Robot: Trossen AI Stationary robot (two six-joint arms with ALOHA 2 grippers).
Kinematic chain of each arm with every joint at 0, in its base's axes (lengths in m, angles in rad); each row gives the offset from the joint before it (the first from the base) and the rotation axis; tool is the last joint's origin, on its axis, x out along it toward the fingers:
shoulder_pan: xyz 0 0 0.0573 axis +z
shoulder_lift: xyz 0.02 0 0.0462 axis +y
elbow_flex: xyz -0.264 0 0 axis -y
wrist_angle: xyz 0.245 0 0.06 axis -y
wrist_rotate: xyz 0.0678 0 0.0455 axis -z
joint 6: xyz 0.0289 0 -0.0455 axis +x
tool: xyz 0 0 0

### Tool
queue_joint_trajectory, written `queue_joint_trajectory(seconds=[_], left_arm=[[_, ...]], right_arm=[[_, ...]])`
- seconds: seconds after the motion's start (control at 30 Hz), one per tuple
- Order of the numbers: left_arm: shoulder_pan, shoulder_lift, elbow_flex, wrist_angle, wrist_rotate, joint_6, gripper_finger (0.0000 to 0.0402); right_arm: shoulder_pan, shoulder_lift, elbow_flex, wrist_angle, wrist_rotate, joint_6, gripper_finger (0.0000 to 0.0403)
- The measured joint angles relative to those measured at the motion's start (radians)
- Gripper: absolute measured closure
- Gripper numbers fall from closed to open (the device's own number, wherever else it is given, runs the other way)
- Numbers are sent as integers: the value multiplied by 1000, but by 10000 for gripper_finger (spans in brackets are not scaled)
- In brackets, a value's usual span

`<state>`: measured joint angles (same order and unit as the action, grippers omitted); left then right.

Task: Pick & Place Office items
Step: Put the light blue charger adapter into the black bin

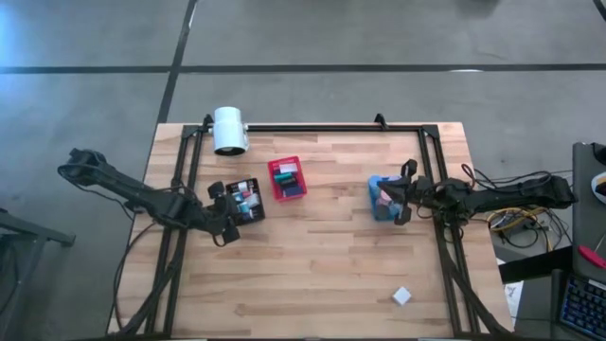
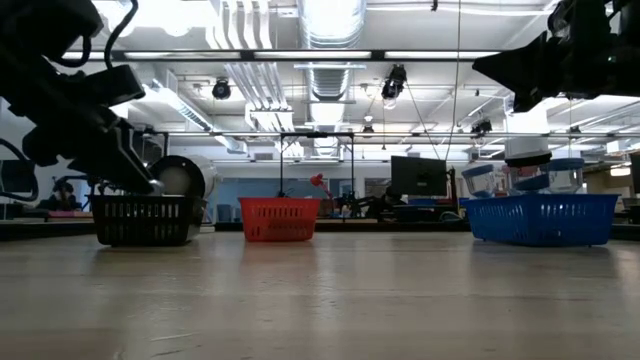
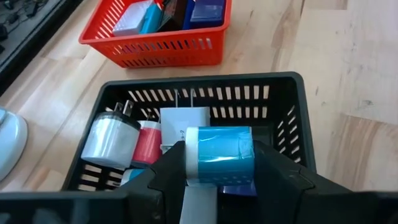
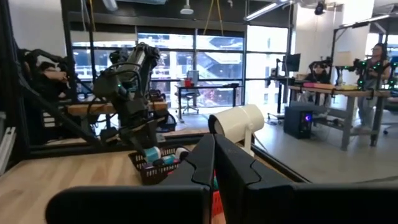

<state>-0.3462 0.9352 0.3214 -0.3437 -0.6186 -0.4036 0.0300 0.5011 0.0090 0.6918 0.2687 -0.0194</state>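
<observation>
My left gripper (image 3: pixel 219 153) hovers over the near-left part of the black bin (image 3: pixel 292 118), shut on a teal roll (image 3: pixel 224 149). The bin holds several small items: a silver-white cylinder (image 3: pixel 111 138), a pink piece (image 3: pixel 148 144) and a white block (image 3: pixel 184 117). In the high view this gripper (image 1: pixel 227 216) sits at the black bin's left side (image 1: pixel 248 201). My right gripper (image 4: pixel 214 149) is shut and empty, level above the blue bin (image 1: pixel 375 186), which holds pink and blue bits. One white piece (image 1: pixel 401 296) lies alone on the table near the near-right corner. My left gripper pinches the teal roll between its two fingers (image 3: pixel 171 168), one on each flat end, so the curved teal face (image 3: pixel 225 144) shows between them. The roll lies on its side across the gap and is held clear above the items in the black bin.
The red bin (image 1: pixel 288 178) with blue, teal and pink items stands between the black and blue bins. A big white cylinder (image 1: pixel 228 130) lies at the far-left edge. A black frame rail (image 1: pixel 312 127) runs along the far edge. Bare wood spreads over the near half of the table (image 1: pixel 312 275).
</observation>
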Motion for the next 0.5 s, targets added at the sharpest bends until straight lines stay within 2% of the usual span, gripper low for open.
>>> queue_joint_trajectory(seconds=[0.5], left_arm=[[21, 0, 5, 0, 28, -12, 248]], right_arm=[[0, 0, 0, -4, -3, 12, 394]])
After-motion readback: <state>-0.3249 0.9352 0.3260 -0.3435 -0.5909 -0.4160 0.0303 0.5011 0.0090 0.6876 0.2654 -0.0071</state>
